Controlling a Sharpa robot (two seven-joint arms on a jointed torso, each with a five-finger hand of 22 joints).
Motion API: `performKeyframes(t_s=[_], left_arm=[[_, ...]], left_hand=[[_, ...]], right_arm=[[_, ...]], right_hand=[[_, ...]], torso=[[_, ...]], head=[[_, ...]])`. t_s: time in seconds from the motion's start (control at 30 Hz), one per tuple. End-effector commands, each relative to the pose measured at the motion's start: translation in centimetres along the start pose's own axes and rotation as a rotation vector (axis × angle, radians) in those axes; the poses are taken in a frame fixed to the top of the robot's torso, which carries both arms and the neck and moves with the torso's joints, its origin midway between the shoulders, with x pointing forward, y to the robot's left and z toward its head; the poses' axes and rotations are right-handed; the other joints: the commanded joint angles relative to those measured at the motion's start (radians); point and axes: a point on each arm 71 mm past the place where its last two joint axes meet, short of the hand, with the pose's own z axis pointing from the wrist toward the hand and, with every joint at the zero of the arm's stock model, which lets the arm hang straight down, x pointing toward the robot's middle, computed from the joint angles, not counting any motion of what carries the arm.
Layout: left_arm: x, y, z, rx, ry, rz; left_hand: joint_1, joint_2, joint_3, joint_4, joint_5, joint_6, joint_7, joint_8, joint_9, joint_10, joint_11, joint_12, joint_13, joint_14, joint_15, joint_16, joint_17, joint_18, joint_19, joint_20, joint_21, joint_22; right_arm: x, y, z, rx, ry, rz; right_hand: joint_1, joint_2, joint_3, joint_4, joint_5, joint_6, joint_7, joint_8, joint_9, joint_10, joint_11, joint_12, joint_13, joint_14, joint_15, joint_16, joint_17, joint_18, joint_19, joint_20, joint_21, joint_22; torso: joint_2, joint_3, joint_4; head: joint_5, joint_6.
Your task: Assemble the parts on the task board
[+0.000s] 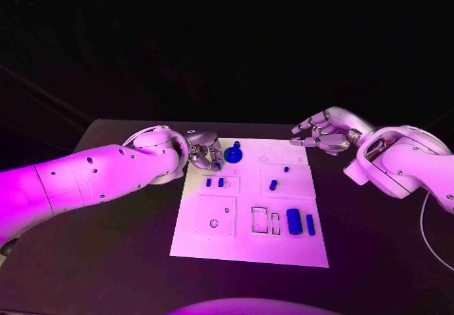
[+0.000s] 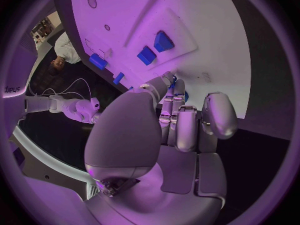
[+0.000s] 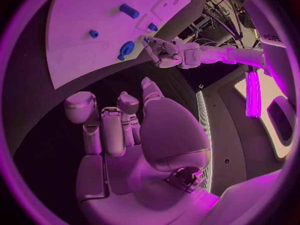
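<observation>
Left hand [image 1: 201,155] at task board [image 1: 248,249] 11 o'clock corner, fingertips pinching small blue part [image 1: 216,166], apparently for seating. Right hand [image 1: 327,131] at 1 o'clock, off board over desk [image 1: 113,262], fingers curled, empty, standing clear. Remaining parts [image 1: 294,220] on board.

A black table [image 1: 104,262] stands in a dark room; beyond its far edge the head view gives only blackness. The right wrist view shows a cluttered rack of cables and equipment [image 3: 228,5] at the room's edge, a pale floor, and a bright glowing strip of light [image 3: 252,92] beside it
</observation>
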Motion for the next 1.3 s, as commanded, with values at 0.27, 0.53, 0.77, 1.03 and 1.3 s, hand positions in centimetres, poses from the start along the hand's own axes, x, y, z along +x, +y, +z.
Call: performKeyframes(t_s=[0.27,0.53,0.77,1.03,1.3], left_arm=[[0.36,-0.34,0.08,0.002,0.037,0.011],[0.46,-0.46,0.1,0.001,0.046,0.013],[0.54,-0.25,0.09,-0.018,0.057,0.015],[0.56,-0.23,0.13,-0.022,0.058,0.015],[0.62,-0.3,0.25,-0.017,0.044,0.011]], left_hand=[[-0.009,0.002,0.005,-0.001,-0.003,0.004,0.004,-0.004,0.0,0.003,0.002,-0.006,0.002,0.033,-0.002,-0.006,-0.002,-0.007,-0.004,0.005,-0.002,0.001],[-0.01,0.002,0.005,-0.002,-0.003,0.004,0.004,-0.004,0.0,0.003,0.002,-0.006,0.002,0.033,-0.002,-0.005,-0.001,-0.007,-0.004,0.005,-0.002,0.0],[-0.01,0.0,0.006,-0.004,-0.004,0.004,0.004,-0.005,0.0,0.004,0.002,-0.007,0.003,0.032,-0.002,-0.008,-0.005,-0.006,-0.007,0.005,-0.007,-0.004],[-0.016,-0.004,0.007,-0.006,-0.005,-0.001,0.006,-0.011,-0.002,0.001,0.004,-0.013,0.004,0.03,0.0,-0.01,-0.009,-0.005,-0.011,0.006,-0.012,-0.007],[-0.059,-0.034,-0.003,0.004,-0.005,-0.081,0.027,-0.066,-0.017,-0.05,0.027,-0.05,-0.003,0.027,0.018,-0.014,-0.019,-0.005,-0.017,0.019,-0.018,-0.007]], right_arm=[[0.12,0.12,0.04,-0.01,0.009,0.001],[0.15,0.14,0.05,-0.011,0.01,0.001],[0.13,0.1,0.04,-0.01,0.01,0.002],[0.12,0.09,0.03,-0.01,0.011,0.002],[0.11,0.07,0.03,-0.009,0.011,0.001]], right_hand=[[0.007,0.004,-0.004,0.001,0.006,0.0,-0.004,0.006,-0.002,-0.003,-0.007,0.004,-0.001,0.054,-0.01,-0.004,0.02,0.014,0.0,-0.008,-0.007,-0.003],[0.007,0.004,-0.004,0.001,0.006,0.0,-0.004,0.006,-0.002,-0.003,-0.007,0.004,-0.001,0.054,-0.01,-0.004,0.02,0.014,0.0,-0.008,-0.007,-0.003],[0.007,0.004,-0.004,0.001,0.006,0.0,-0.004,0.006,-0.002,-0.003,-0.007,0.004,-0.001,0.054,-0.01,-0.004,0.02,0.014,0.0,-0.008,-0.007,-0.003],[0.007,0.004,-0.004,0.001,0.006,0.0,-0.004,0.006,-0.002,-0.003,-0.007,0.004,-0.001,0.054,-0.01,-0.004,0.02,0.014,0.0,-0.008,-0.007,-0.003],[0.007,0.004,-0.004,0.001,0.006,0.0,-0.004,0.006,-0.002,-0.003,-0.007,0.004,-0.001,0.054,-0.01,-0.004,0.02,0.014,0.0,-0.008,-0.007,-0.003]], torso=[[0.0,-0.0003,0.0001],[0.0,-0.0001,-0.0003],[0.0,0.0,-0.0005],[0.0,-0.0006,0.0001],[0.0,-0.0005,-0.0001]], head=[[0.002,-0.002],[0.002,-0.003],[0.001,-0.004],[0.001,-0.005],[0.0,-0.006]])
